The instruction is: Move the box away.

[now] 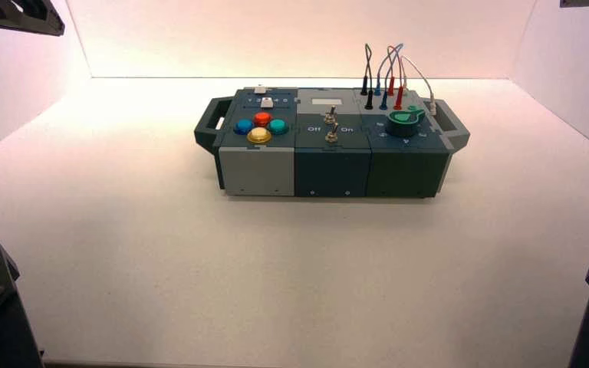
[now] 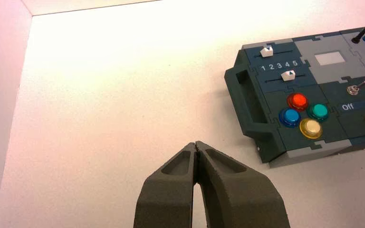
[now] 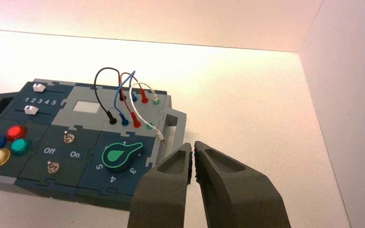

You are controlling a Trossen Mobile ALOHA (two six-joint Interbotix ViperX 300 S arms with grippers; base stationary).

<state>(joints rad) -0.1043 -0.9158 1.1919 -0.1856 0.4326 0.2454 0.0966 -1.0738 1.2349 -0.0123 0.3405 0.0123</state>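
- White walls close in a white bench (image 1: 161, 253) on three sides.
- On the bench, toward 12 o'clock from the robot and slightly right of centre, stands the box (image 1: 330, 165), long and dark teal-grey with a handle at each end and a light grey front on its left section.
- At the box's 9 o'clock end sit four round buttons (image 2: 300, 115): red, blue, teal and yellow in a diamond; two white sliders (image 2: 288, 75) lie behind them, with a scale lettered "1 2 3 4 5" between the two.
- In the middle section two metal toggle switches (image 3: 59, 152) stand one behind the other, with "Off" and "On" lettered between them.
- At the 3 o'clock end a green knob (image 3: 120, 155) points toward the "2" on its dial; black, blue, red and white wires (image 3: 126, 95) arch from sockets behind it, and one white wire's tip hangs loose near the right handle.
- The left gripper (image 2: 197, 147) hovers over bare bench, well apart from the box's left handle, fingertips pressed together on nothing.
- The right gripper (image 3: 193, 151) hovers near the right handle with only a thin slit between its fingertips, holding nothing.
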